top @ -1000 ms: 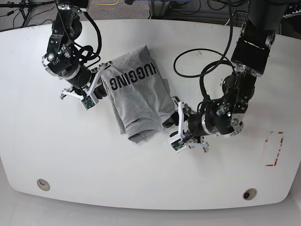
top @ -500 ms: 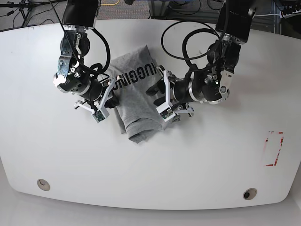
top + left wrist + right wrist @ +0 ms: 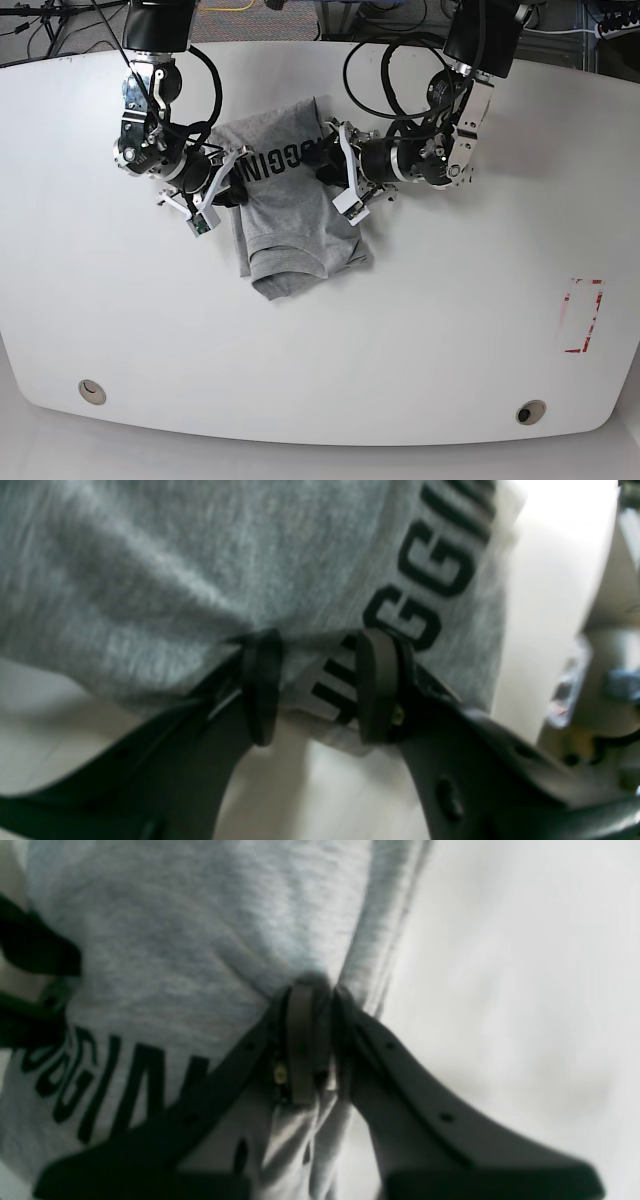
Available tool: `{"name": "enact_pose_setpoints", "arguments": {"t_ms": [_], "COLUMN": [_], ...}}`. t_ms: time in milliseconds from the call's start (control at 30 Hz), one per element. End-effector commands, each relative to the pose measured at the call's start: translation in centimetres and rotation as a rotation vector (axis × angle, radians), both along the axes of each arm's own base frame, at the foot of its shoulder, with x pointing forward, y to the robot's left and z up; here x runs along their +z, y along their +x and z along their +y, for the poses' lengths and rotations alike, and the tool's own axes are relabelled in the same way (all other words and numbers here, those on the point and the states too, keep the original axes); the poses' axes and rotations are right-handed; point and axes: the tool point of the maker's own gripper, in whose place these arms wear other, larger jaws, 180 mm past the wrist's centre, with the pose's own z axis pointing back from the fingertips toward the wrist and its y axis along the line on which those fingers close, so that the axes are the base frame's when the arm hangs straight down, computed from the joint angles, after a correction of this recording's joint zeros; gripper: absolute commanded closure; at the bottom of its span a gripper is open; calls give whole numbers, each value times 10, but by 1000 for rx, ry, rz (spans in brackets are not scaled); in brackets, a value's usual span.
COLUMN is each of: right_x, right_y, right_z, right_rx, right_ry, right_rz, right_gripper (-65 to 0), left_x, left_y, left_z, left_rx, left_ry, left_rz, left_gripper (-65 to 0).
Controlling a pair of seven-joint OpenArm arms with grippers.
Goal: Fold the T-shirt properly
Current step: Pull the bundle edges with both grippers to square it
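Observation:
The grey T-shirt [image 3: 290,215] with black lettering lies bunched and partly folded on the white table [image 3: 450,330], left of centre. At its right upper edge by the lettering, my left gripper [image 3: 338,170] is part open, holding nothing. In the left wrist view the left gripper [image 3: 320,650] has printed fabric [image 3: 330,690] beyond the gap between its fingers. My right gripper [image 3: 228,185] is at the shirt's left edge. Seen from the right wrist, that gripper [image 3: 320,1000] is shut against the T-shirt [image 3: 200,940], with wrinkles running up to the jaws.
Black cables [image 3: 395,85] loop over the back of the table behind the left arm. A red marked rectangle [image 3: 582,315] sits near the right edge. Two round holes [image 3: 92,390] [image 3: 531,411] lie along the front edge.
The left arm swept from the shirt's lower right corner up to its upper right edge. The right arm moved mainly down. The shirt is more bunched, its lettering partly covered.

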Motion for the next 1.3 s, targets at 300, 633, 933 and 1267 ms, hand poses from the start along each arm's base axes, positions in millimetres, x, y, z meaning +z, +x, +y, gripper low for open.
{"name": "enact_pose_setpoints", "arguments": {"t_ms": [300, 633, 933, 1267], "right_x": [9, 24, 32, 35], "right_y": [-29, -18, -5, -10], "right_z": [23, 24, 43, 67], "right_rx": [14, 28, 98, 178], "right_ry": [28, 8, -1, 6], "right_rz": [-9, -46, -62, -73], "right_gripper": [-65, -65, -65, -65], "left_x": [7, 33, 22, 50], "left_y": [39, 42, 24, 13], "left_z": [41, 45, 48, 42], "left_rx": [31, -23, -36, -58], "left_ry": [130, 187, 196, 172], "left_rz": [-65, -141, -109, -204], "left_gripper": [-225, -225, -225, -225]}}
